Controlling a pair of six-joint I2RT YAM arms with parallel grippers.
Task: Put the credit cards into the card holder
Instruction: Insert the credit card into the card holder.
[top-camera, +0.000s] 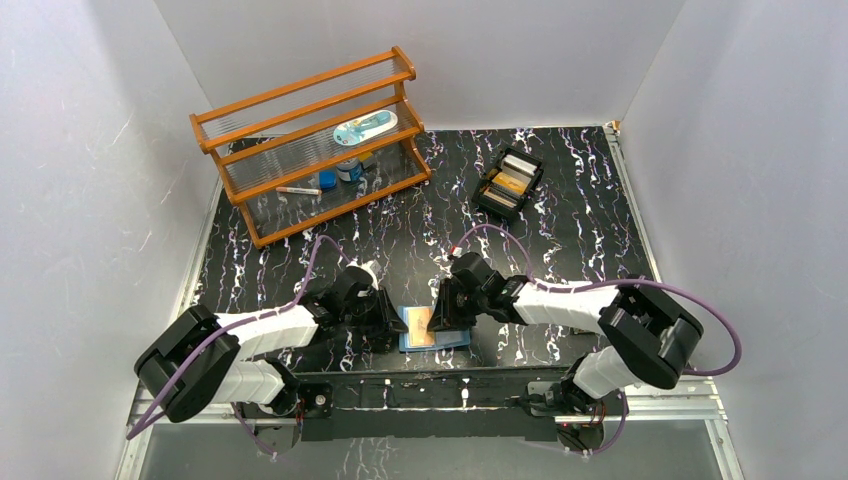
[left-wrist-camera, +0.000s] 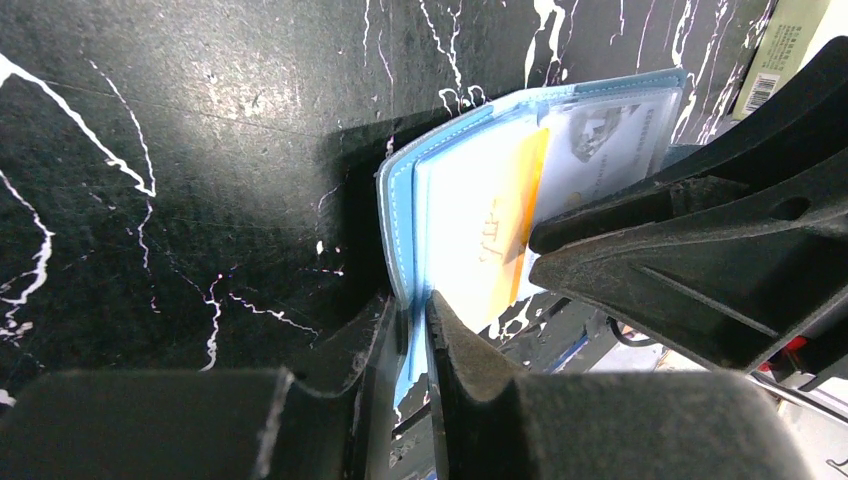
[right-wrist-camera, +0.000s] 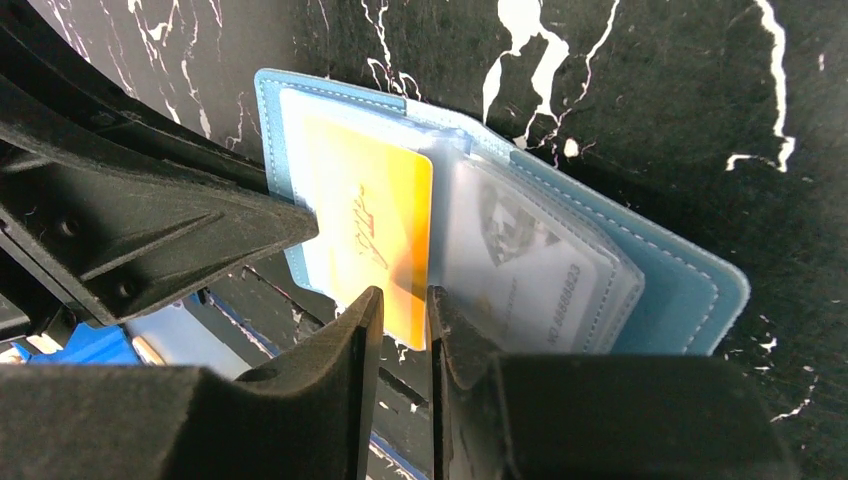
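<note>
Orange-gold, the credit card (right-wrist-camera: 370, 220) lies across the open card holder (right-wrist-camera: 690, 290) between your arms, your right gripper (right-wrist-camera: 405, 305) pushing it into a slot while your left gripper (left-wrist-camera: 412, 315) clamps the holder's edge steady.

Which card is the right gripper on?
The orange-gold card, touched by the right gripper's parted fingers; the pale printed card already sits in a clear sleeve of the card holder.

A robotics lab cell. White panels (top-camera: 80, 200) enclose a black marbled worktop (top-camera: 580, 220). A left arm (top-camera: 265, 328) and right arm (top-camera: 560, 298) are bolted at its edge.
</note>
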